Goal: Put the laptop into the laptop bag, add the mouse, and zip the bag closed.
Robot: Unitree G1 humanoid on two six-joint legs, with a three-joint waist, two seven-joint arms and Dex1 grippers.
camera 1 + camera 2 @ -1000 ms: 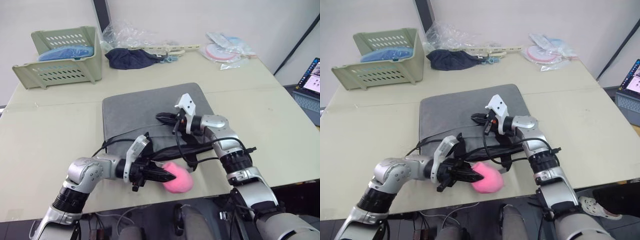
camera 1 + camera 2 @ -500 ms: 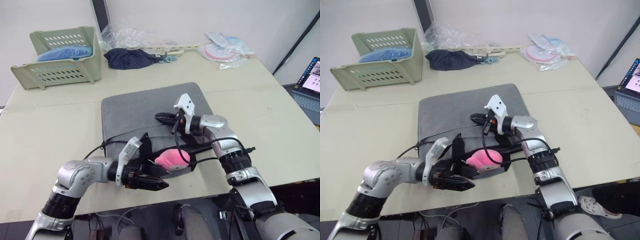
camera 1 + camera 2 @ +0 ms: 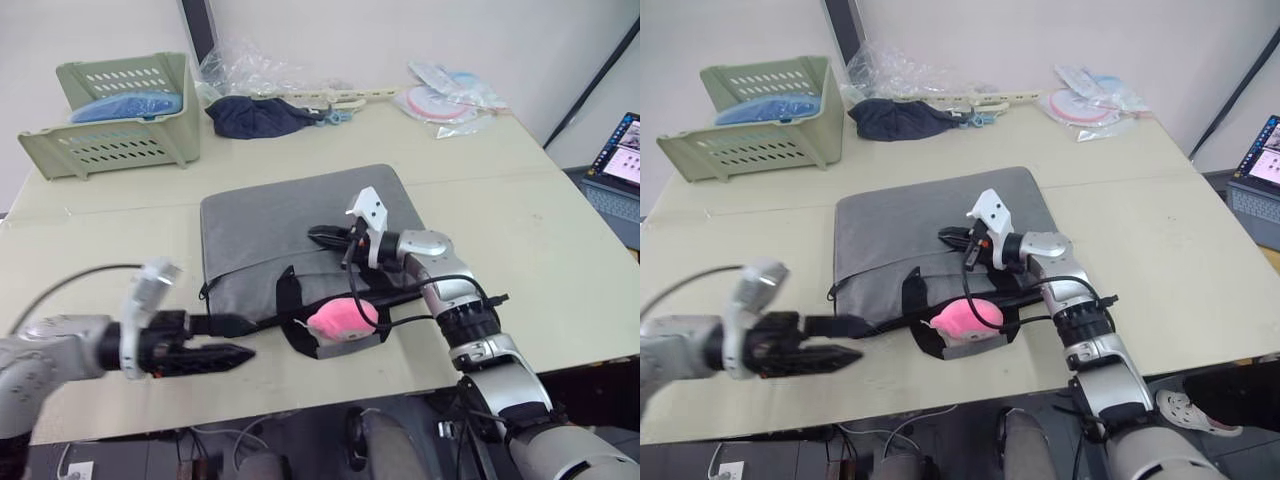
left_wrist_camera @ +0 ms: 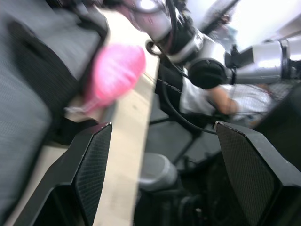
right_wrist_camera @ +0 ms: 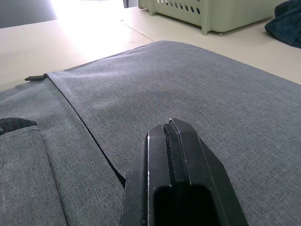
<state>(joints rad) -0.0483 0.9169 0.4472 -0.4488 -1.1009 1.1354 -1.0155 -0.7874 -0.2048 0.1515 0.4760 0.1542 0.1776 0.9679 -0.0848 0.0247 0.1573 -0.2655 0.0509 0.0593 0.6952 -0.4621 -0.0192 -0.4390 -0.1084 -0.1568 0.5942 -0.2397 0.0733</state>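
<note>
Right gripper (image 3: 325, 236) rests pressed together on the grey laptop bag (image 3: 270, 215), likely pinning it, left gripper (image 3: 222, 353) spread empty beside it over the surface (image 3: 520, 230) (pink plush (image 3: 342, 317) at bag's near edge, not the mouse).

Grey woven-cloth laptop bag (image 5: 188, 94), seemingly fluffy pink plush toy (image 3: 342, 317)
</note>
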